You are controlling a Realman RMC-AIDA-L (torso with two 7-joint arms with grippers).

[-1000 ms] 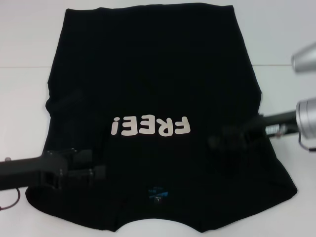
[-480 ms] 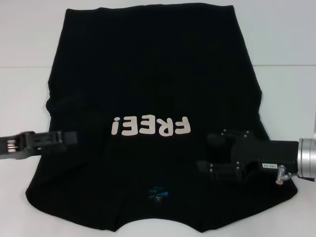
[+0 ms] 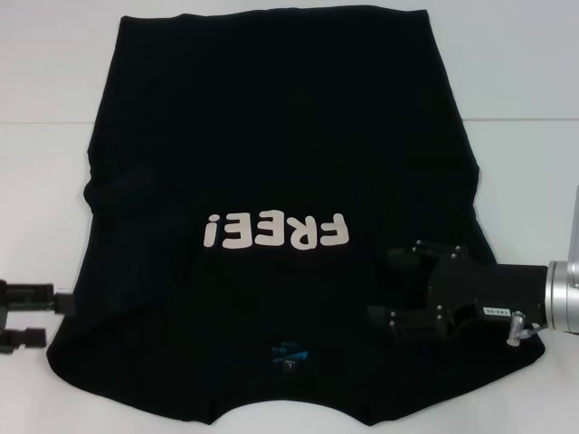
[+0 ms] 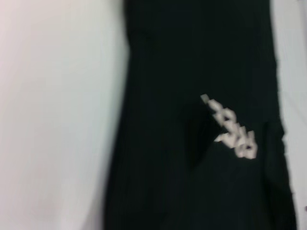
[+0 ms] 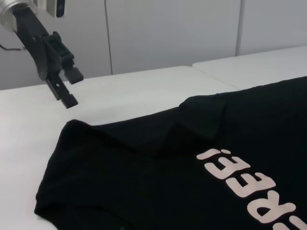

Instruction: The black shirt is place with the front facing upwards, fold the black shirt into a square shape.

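The black shirt (image 3: 271,154) lies spread on the white table, front up, its white "FREE!" lettering (image 3: 276,231) reading upside down to me and its blue neck label (image 3: 288,354) near the front edge. My right gripper (image 3: 387,287) hovers open over the shirt's near right part, beside the lettering. My left gripper (image 3: 54,318) stands open just off the shirt's near left edge, above bare table. The right wrist view shows that left gripper (image 5: 71,87) raised beyond the shirt (image 5: 158,177). The left wrist view holds the shirt (image 4: 192,72) and its lettering (image 4: 232,130).
The white table (image 3: 45,81) shows around the shirt on the left, right and far sides. A seam in the tabletop (image 3: 525,120) runs across behind the shirt. A wrinkled fold (image 3: 127,194) sits on the shirt's left side.
My left gripper has drawn back leftward off the shirt onto bare table. My right gripper has stayed over the shirt's near right part and shifted slightly.
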